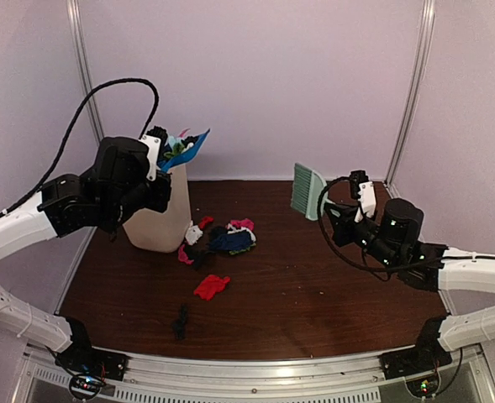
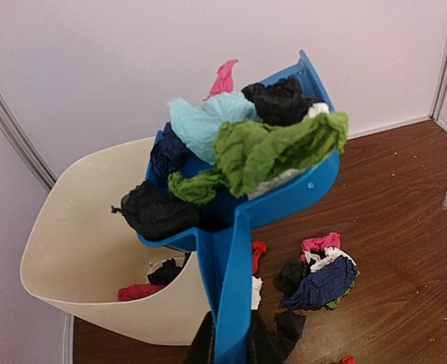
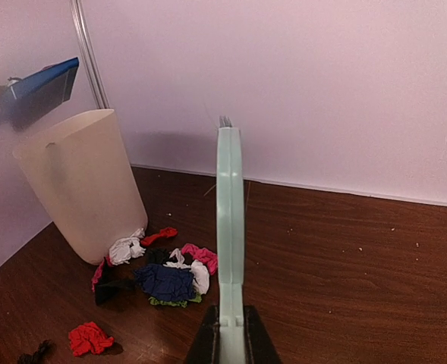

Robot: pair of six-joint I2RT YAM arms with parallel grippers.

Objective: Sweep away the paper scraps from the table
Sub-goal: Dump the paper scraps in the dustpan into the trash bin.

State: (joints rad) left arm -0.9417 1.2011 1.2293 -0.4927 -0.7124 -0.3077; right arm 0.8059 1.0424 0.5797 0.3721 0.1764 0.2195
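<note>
Lying below the left gripper [image 2: 229, 343] (slightly rightward) are paper scraps [image 2: 322, 279].

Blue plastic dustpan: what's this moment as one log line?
left pincer: shut on blue plastic dustpan, heaped, above cream bin | right pincer: shut on pale green hand brush | coloured paper scraps: some on brown table

Your left arm [image 1: 16, 228] and right arm [image 1: 476, 274] show white links and black joint housings. A black cable [image 1: 129, 81] loops above the left one.
</note>
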